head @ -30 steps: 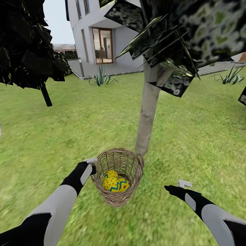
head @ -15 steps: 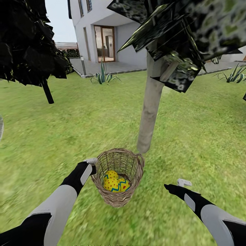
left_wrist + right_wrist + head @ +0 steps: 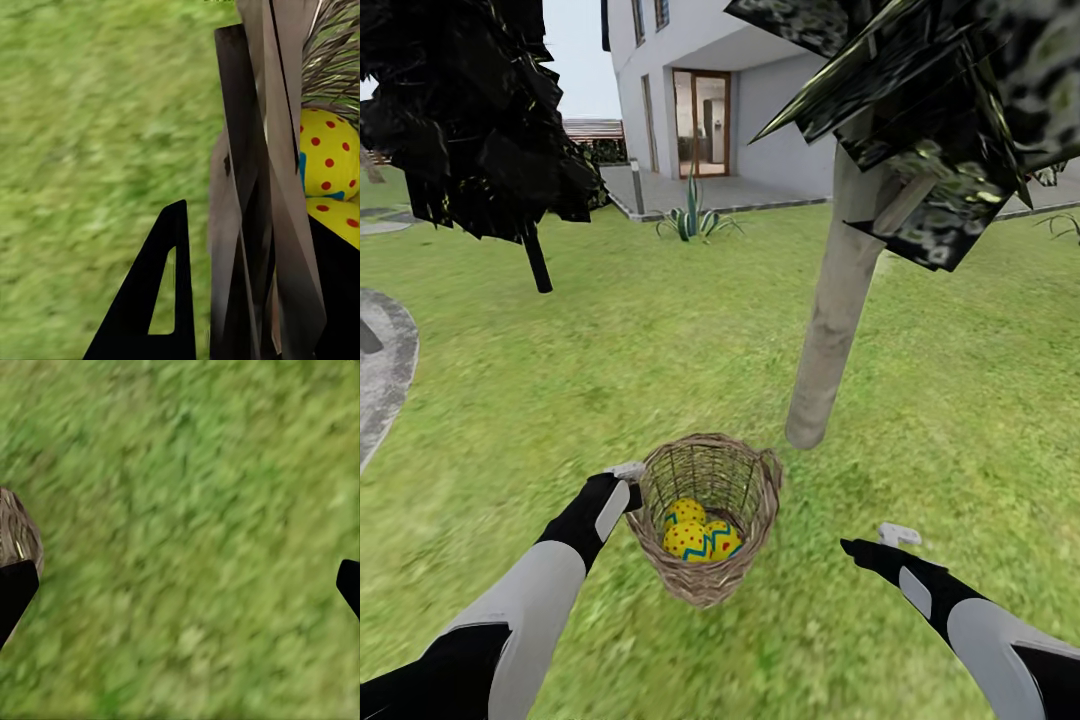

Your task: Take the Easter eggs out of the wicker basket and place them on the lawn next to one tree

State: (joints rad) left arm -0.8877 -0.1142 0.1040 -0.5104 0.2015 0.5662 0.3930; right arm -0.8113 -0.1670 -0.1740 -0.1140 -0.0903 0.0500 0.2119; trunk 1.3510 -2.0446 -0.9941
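My left gripper [image 3: 632, 478] is shut on the rim of the wicker basket [image 3: 705, 580], which it holds in front of me over the lawn [image 3: 610, 370]. In the left wrist view the woven wall [image 3: 247, 225] sits between the two fingers. Three yellow Easter eggs with red dots and blue zigzags [image 3: 690, 540] lie in the basket's bottom; two of them show past the wall [image 3: 326, 157]. My right gripper [image 3: 895, 537] hangs open and empty to the basket's right, over grass [image 3: 180, 585]. The pale trunk of a tree [image 3: 835, 320] rises just beyond the basket, to the right.
A black-leaved tree with a thin dark trunk [image 3: 537, 260] stands at the back left. A grey paved patch [image 3: 380, 370] curves in at the left edge. The white house [image 3: 760, 90] and a spiky plant [image 3: 695, 215] lie far ahead. Angular foliage [image 3: 940, 120] hangs overhead.
The whole scene has slid to the right in the picture, so the camera has moved; the paved patch came into view at left. Arms, basket and eggs keep their places in the frame.
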